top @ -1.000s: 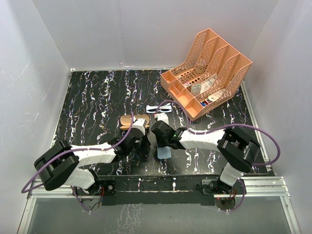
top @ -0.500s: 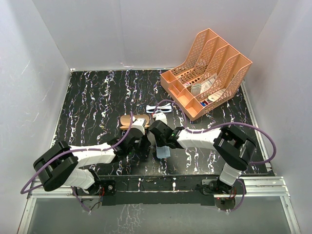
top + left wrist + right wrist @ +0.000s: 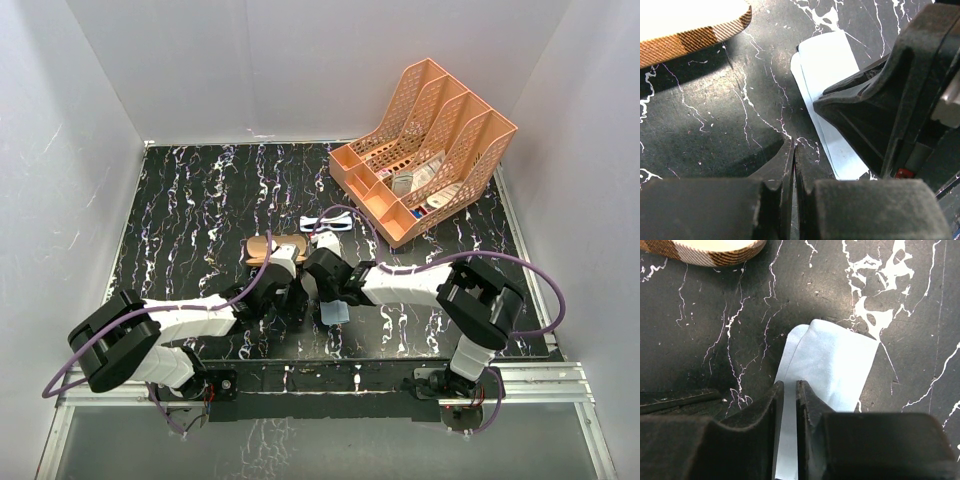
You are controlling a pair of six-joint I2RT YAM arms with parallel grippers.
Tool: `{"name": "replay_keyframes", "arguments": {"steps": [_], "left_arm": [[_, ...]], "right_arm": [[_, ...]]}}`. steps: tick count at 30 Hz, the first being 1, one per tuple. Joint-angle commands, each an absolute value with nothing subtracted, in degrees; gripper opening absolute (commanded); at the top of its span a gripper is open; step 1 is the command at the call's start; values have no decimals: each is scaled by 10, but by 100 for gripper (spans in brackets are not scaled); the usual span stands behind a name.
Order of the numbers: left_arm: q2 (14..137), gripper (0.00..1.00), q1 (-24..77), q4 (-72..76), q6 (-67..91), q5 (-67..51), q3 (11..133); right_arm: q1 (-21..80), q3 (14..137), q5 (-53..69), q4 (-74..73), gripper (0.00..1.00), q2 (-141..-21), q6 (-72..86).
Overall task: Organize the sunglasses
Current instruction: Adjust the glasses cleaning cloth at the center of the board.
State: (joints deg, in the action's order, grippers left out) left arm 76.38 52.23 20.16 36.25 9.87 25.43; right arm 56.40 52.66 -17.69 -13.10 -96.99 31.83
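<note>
Sunglasses point(image 3: 327, 223) well beyond right pincer point(image 3: 788, 386) — apart, pincer tips over blue cloth point(image 3: 840, 360)

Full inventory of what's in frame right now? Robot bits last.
sunglasses: 1, white frame with bluish lenses, on the table just left of the organizer
case: 1, brown plaid, mid-table, nearer than the sunglasses
cloth: 1, light blue, folded, flat on the table between the grippers
organizer: 1, orange, far right; small items inside, too small to identify
table: 1, black with white veining
cables: 2, purple, one along each arm
left gripper: 1, black, shut and empty, beside the cloth
right gripper: 1, black, nearly closed over the cloth's edge; grip unclear
</note>
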Motion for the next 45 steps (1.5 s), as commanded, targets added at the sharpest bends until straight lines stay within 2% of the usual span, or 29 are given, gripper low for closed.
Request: {"name": "replay_keyframes", "arguments": {"steps": [1, 5, 15, 20, 25, 37, 40, 43, 45], "left_arm": [[743, 0, 520, 207, 368, 99, 248], [731, 0, 519, 202, 373, 104, 241], [686, 0, 515, 178, 380, 121, 221], [661, 0, 514, 162, 386, 131, 210], [630, 0, 512, 150, 394, 137, 200], [592, 0, 509, 129, 395, 146, 190], [596, 0, 510, 132, 396, 143, 191], [606, 0, 509, 137, 396, 138, 192], [610, 0, 510, 139, 395, 135, 195]], "right_arm": [[573, 548, -179, -145, 18, -982, 317], [578, 556, -186, -152, 22, -988, 313], [587, 561, -197, -163, 10, -1015, 312], [595, 567, -208, -174, 18, -1026, 312], [602, 575, -212, -180, 18, -1037, 315], [614, 588, -224, -200, 7, -1071, 317], [615, 586, -223, -199, 7, -1070, 319], [615, 583, -221, -196, 15, -1063, 320], [615, 582, -219, -195, 16, -1060, 320]]}}
